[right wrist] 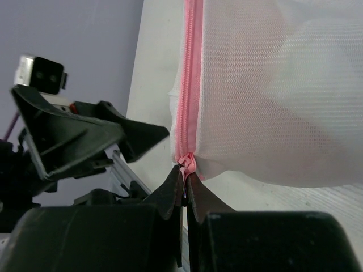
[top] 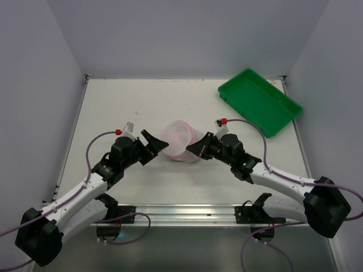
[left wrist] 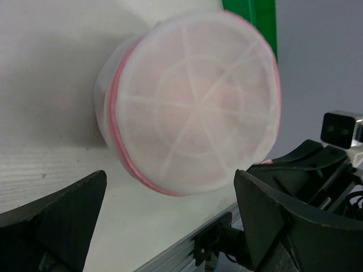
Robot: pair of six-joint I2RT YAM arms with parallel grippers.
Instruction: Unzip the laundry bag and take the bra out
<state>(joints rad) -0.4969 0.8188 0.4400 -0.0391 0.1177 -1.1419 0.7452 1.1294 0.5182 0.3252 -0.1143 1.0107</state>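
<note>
At the middle of the top view, the laundry bag (top: 180, 140) lies on its side between my grippers. My right gripper (right wrist: 184, 175) is pinched on the pink zip (right wrist: 189, 85), which runs straight up-frame from its tips; my left gripper (top: 155, 143) gapes empty just beside the bag.

1 laundry bag (top: 180, 140), 1 tray (top: 258, 102), 2 arms (top: 74, 195) (top: 283, 181)

Top cam overhead; wrist cams close, all share laundry bag (top: 180, 141).
</note>
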